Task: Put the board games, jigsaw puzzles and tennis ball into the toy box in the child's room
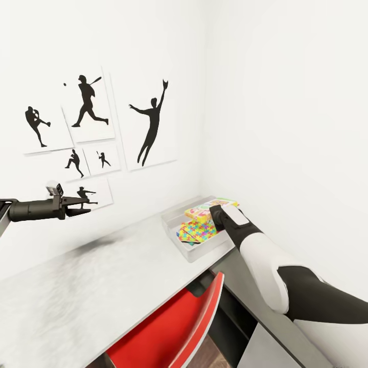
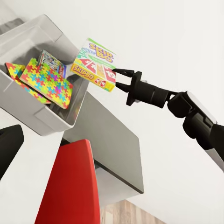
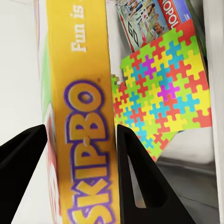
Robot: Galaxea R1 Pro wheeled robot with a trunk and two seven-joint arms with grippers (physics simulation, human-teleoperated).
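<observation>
1. Setting: a white room corner with baseball silhouette prints (image 1: 92, 107) on the wall. The pale grey table (image 1: 76, 291) runs along that wall, with a red chair (image 1: 174, 327) pushed under it.
2. Toy box (image 1: 204, 250): it stands on the table near the corner. Inside it lie two jigsaw puzzles (image 2: 49, 81), overlapping, and a board game with a Monopoly cover (image 3: 151, 21) beside them.
3. Right gripper (image 2: 116, 79): its jaws are clamped on the edges of a yellow Skip-Bo board game (image 2: 95, 65). The box is held above the toy box, at its far wall, and has not been released.
4. Left gripper (image 1: 82, 207): it hangs clear above the table, well apart from the toy box. Nothing is between its fingers. The gap between them is too small in the head view to judge.
5. Progress, as a judgement: two puzzles and one game are stowed; a second game is at the point of delivery.
6. Remaining: the third board game and the tennis ball cannot be confirmed inside the toy box from these views.
</observation>
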